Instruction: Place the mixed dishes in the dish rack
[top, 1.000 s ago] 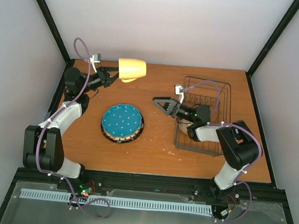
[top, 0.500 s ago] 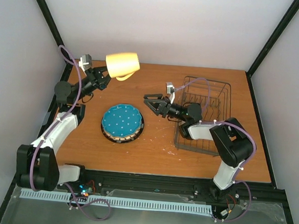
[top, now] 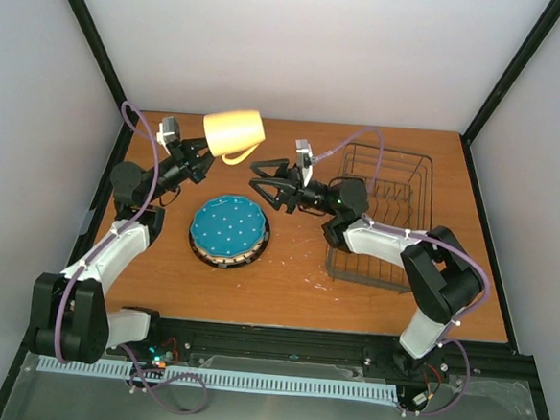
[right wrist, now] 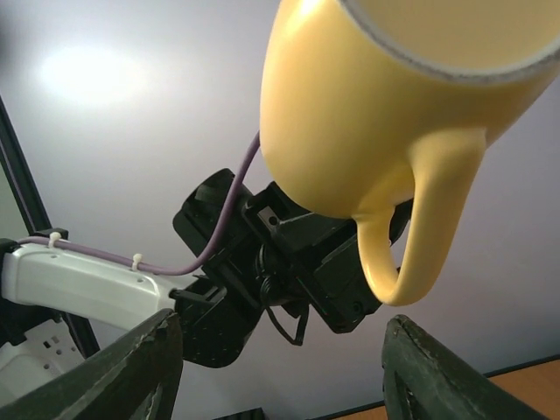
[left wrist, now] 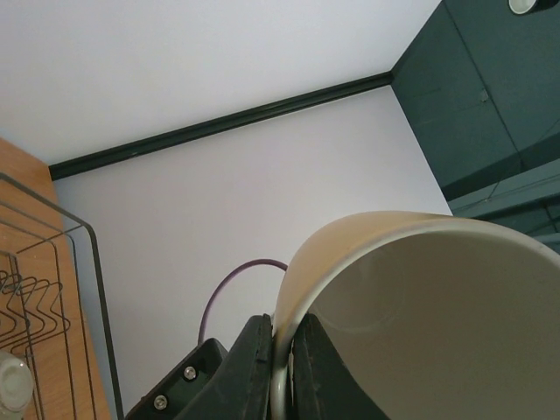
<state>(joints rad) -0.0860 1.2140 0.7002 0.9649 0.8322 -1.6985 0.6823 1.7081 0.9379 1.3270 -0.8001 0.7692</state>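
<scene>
My left gripper [top: 205, 154] is shut on the rim of the yellow mug [top: 234, 132] and holds it in the air above the table's far left, mouth tipped sideways. In the left wrist view the fingers [left wrist: 254, 367] pinch the mug's wall [left wrist: 420, 324]. My right gripper [top: 261, 182] is open just right of the mug and below it. In the right wrist view the mug [right wrist: 367, 114] hangs above the open gripper [right wrist: 284, 385], handle pointing down. The teal dotted plate [top: 228, 224] tops a stack on the table. The dish rack [top: 397, 185] stands at the right.
The right arm stretches left from beside the rack's near-right corner. A small cream-white bowl [left wrist: 12, 378] shows inside the rack [left wrist: 52, 280] in the left wrist view. Walls of the enclosure stand behind and to both sides of the wooden table [top: 285, 278].
My left gripper has held the mug up in about the same place. My right gripper has moved left from the rack to just under the mug, staying open.
</scene>
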